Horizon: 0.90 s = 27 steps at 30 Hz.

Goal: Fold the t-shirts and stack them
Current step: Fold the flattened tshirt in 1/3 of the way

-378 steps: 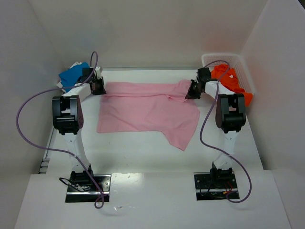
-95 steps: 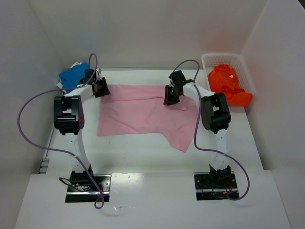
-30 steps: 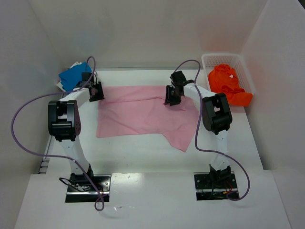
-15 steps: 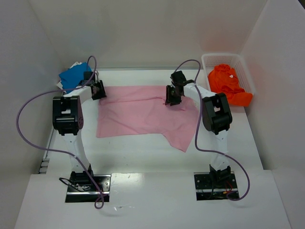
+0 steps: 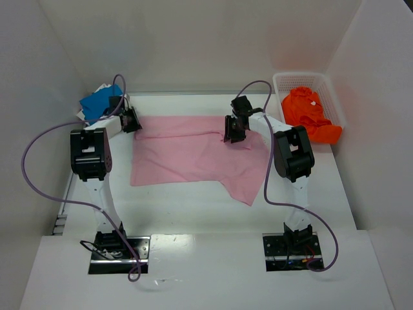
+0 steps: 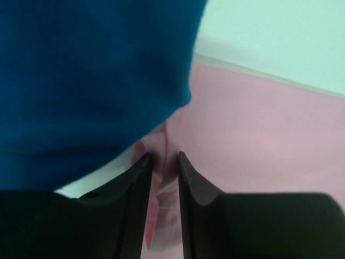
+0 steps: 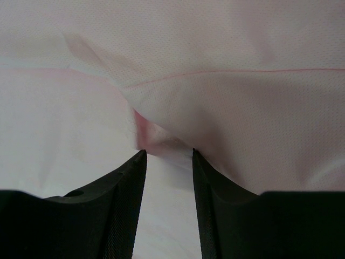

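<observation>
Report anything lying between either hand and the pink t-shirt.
Nothing visible does. The left hand is part open at the pink t-shirt's far-left corner, and the right hand is part open over a fold near its far edge. The blue shirt lies beside the left hand, not between it and the cloth.

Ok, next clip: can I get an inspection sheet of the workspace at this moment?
Surface: white table, no spills visible.
Job's things: pink t-shirt spread out, partly folded, one corner trailing toward the near right; blue garment at the far left corner; orange garment in the white basket at far right.
Clutter: nothing seen.
Grippers: left gripper is part open at the pink t-shirt's far left edge; right gripper is part open over a fold at its far edge.
Cables: purple cables, one looping from each arm.
Surroundings: white walls on three sides.
</observation>
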{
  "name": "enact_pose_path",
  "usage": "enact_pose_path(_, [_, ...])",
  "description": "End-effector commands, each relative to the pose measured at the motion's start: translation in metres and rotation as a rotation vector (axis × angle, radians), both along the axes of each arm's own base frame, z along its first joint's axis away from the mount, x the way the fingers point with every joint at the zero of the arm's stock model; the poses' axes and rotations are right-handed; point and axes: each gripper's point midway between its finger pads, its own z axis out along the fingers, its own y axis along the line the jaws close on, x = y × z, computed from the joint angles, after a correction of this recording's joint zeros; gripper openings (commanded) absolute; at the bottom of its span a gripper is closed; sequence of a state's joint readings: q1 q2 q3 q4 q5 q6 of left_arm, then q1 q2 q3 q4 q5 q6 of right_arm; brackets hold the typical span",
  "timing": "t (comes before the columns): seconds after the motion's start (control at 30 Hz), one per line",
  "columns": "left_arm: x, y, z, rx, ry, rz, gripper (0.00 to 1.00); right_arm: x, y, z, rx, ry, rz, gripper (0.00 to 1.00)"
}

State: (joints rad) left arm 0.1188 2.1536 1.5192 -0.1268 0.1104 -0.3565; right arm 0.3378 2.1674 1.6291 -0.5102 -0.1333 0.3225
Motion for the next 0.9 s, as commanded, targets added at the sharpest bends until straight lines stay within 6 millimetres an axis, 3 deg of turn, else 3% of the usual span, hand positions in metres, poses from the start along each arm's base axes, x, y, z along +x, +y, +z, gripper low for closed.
enact_pose_path(0.0, [0.016,0.005,0.007,-0.029,-0.046,0.022,0.34,0.008,-0.004,0.028,-0.018,-0.060,-0.004,0.46])
enact_pose_path(0.07, [0.025,0.007,0.017,-0.025,-0.079,0.022,0.34,0.008,-0.004,0.028,-0.022,-0.062,0.003,0.46])
enact_pose_path(0.13, [0.029,0.006,0.013,-0.032,-0.077,0.015,0.34,0.010,-0.009,0.028,-0.023,-0.062,-0.006,0.46])
enact_pose_path(0.33, [0.039,0.004,0.014,-0.031,-0.084,-0.011,0.46,0.007,-0.010,0.025,-0.026,-0.053,-0.006,0.46])
enact_pose_path(0.63, [0.044,0.000,0.002,-0.054,-0.082,-0.033,0.44,0.008,-0.011,0.025,-0.033,-0.056,-0.010,0.46])
enact_pose_path(0.77, [0.049,-0.004,0.021,-0.073,-0.162,-0.036,0.44,0.008,-0.016,0.024,-0.036,-0.047,-0.019,0.46])
enact_pose_path(0.87, [0.051,-0.005,0.023,-0.101,-0.187,-0.050,0.46,0.008,-0.016,0.024,-0.040,-0.049,-0.011,0.46])
